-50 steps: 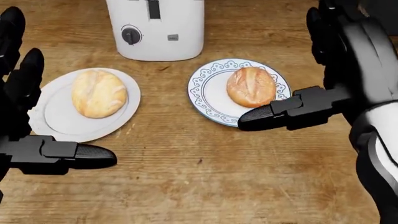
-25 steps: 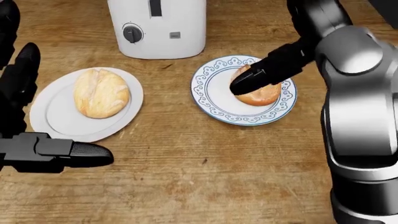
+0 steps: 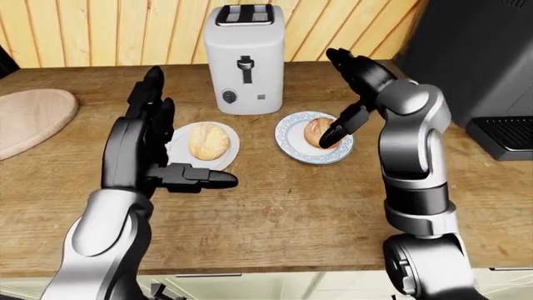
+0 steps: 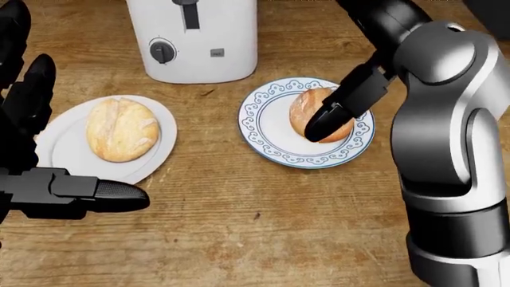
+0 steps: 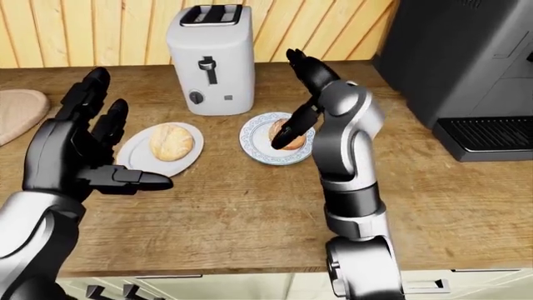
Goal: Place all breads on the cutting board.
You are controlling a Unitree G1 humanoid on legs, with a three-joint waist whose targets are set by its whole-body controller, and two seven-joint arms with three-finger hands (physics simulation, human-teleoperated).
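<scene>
At the far left of the left-eye view I see the cutting board (image 3: 29,119), cut by the frame edge, with bare counter (image 3: 283,206) between it and my left hand (image 3: 145,147). That hand hovers spread wide, thumb out, holding nothing, beside the white plate (image 4: 60,149) carrying one bread (image 4: 121,130). The toaster (image 3: 245,59) stands top centre. Right of it, the patterned plate (image 4: 267,140) holds the second bread (image 4: 307,110); my right hand (image 4: 363,72) arches over it, fingers apart, one fingertip (image 4: 318,128) at the loaf, gripping nothing. A dark machine (image 5: 454,56) fills the upper right, against the wood-panelled wall (image 3: 100,31).
</scene>
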